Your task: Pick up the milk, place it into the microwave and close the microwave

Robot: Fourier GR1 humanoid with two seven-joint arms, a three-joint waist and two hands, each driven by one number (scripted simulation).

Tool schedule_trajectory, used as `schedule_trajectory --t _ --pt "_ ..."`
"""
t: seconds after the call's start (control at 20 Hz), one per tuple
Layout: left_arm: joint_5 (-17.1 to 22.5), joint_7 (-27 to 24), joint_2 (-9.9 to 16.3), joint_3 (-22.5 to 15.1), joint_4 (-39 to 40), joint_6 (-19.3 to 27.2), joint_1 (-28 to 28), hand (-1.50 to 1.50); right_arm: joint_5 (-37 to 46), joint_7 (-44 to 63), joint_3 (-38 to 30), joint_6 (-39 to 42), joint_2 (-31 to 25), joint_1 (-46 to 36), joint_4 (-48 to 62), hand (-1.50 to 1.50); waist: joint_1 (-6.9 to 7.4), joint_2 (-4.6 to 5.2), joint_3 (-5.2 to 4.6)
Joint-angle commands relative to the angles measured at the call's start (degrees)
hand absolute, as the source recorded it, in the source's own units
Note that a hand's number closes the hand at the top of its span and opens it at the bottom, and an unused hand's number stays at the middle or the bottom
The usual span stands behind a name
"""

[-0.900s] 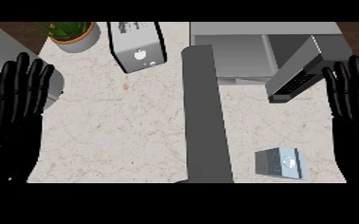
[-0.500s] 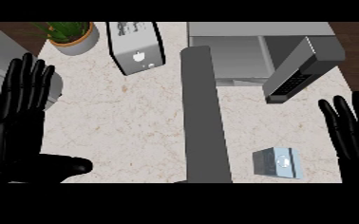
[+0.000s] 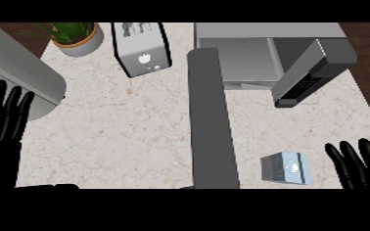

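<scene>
Head view
Desk (image 3: 130, 132): pale speckled stone-look top, flat and matte, seen steeply from above.
Milk (image 3: 286, 168): small boxy carton, light blue-grey, with a round cap on its top face; stands on the desk at lower right, apart from every other item.
Right hand (image 3: 351, 162): black, fingers straight and spread, nothing held; just beside the milk on its right, not touching it.
Left hand (image 3: 13, 116): black, fingers up and relaxed, holding nothing; rests at the left edge of the view.
Microwave (image 3: 242, 58): grey box at the back of the desk, cavity open with a smooth pale floor.
Microwave door (image 3: 312, 73): long dark grey bar swung out towards the viewer from the cavity's left side; the keypad slab on the right is the control panel.
Toaster (image 3: 141, 49): brushed-metal block with two slots on top, at the back left of centre.
Potted plant (image 3: 74, 36): green leaves in a round grey pot with an orange-brown rim, back left corner.
Grey bar (image 3: 211, 122): long dark upright shape down the middle of the view; it is the open microwave door.
Risk, grasp: the carton is light-looking and smooth-sided; a sideways approach could probably push or tip it instead of closing round it.
Risk, transfer: the open door stands to the left of the milk and the cavity, so a path too far left could clip its edge.
</scene>
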Motion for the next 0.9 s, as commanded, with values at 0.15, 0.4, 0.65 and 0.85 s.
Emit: schedule_trajectory --t 0.15,0.4,0.65,0.85 --pt "2.5 0.9 -1.0 0.9 -5.4 -2.2 6.1 -1.50 3.2 -2.5 -1.6 0.3 -0.1 8.3 -3.6 -1.50 0.04 0.00 0.01" --pt "3.7 0.0 -0.9 2.3 -3.7 -4.1 5.1 -1.50 3.2 -6.6 -2.2 1.6 0.9 10.7 1.6 -1.50 -0.06 0.09 0.01" --pt "10.0 1.7 1.9 8.7 -7.1 -7.5 8.6 -1.50 4.8 -13.6 -4.3 2.5 1.5 8.5 12.0 -1.50 0.24 0.10 0.03" --pt "9.5 0.4 -0.9 7.8 -8.2 -9.7 12.6 -1.50 3.4 -13.1 -6.1 1.6 2.5 7.9 13.3 -1.50 0.31 0.11 0.01"
